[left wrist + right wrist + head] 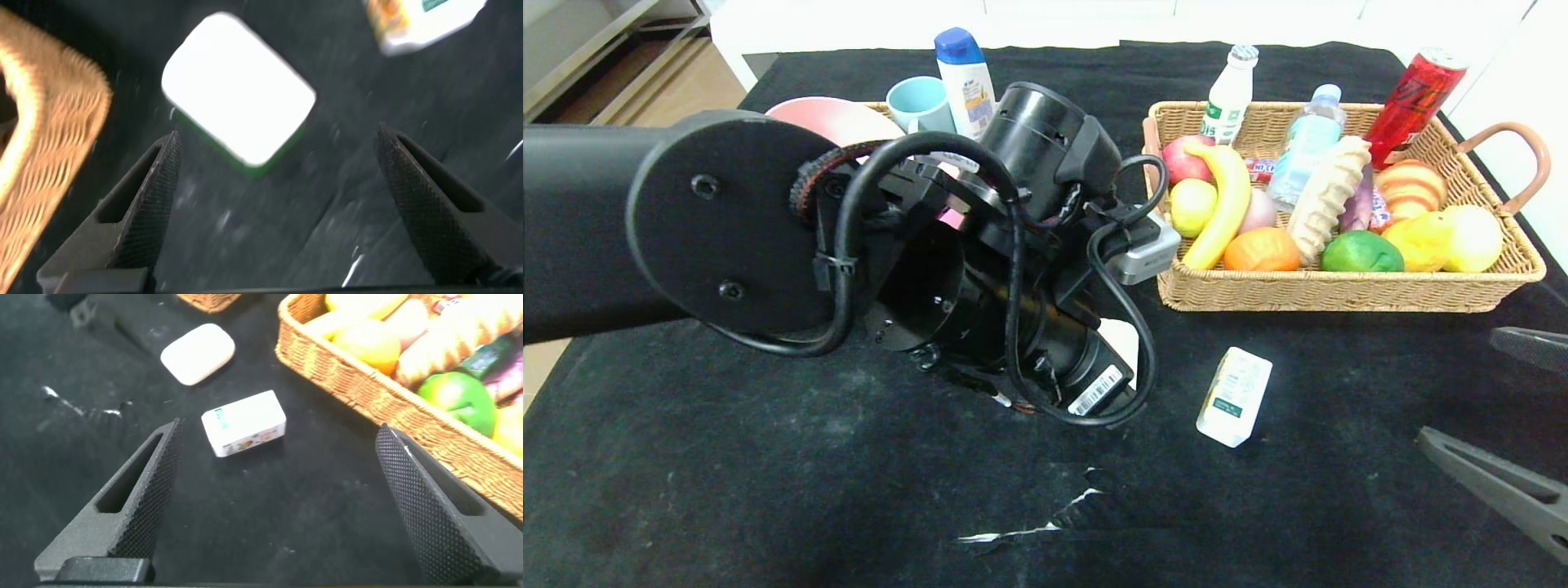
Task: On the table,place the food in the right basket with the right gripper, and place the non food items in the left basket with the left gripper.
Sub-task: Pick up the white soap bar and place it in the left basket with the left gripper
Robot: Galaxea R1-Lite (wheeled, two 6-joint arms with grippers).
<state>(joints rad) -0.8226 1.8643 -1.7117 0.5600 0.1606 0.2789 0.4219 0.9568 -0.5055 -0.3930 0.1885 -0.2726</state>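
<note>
The left gripper (274, 196) is held low over the tabletop (768, 490) with its jaws spread wide and nothing between them. Just ahead of the jaws, in the left wrist view, lies the plain white rounded bar (239, 88), flat on the black cloth; it is apart from both jaws, so the stance is judged to be an approach for a grasp, the jaws being opened wider than the bar so that they can be lowered on either side of it. A corner of the left basket (45, 139) is seen close beside the bar, which would make for a short carry. In the head view the bar is almost wholly hidden behind the left arm, and the left basket is largely masked too, with a pink bowl (833, 118) visible in it.

The right gripper (278, 506) is kept back at the near right of the tabletop, its jaws likewise wide apart and empty. It is pointed toward the small white box (1235, 396), which lies on its side on the cloth, well apart from the jaws and near the front wall of the right basket (1339, 290). That basket is already filled with fruit, bottles and a can, an orange fruit (1262, 251) among them, so the box is judged to be the last food left out.
</note>
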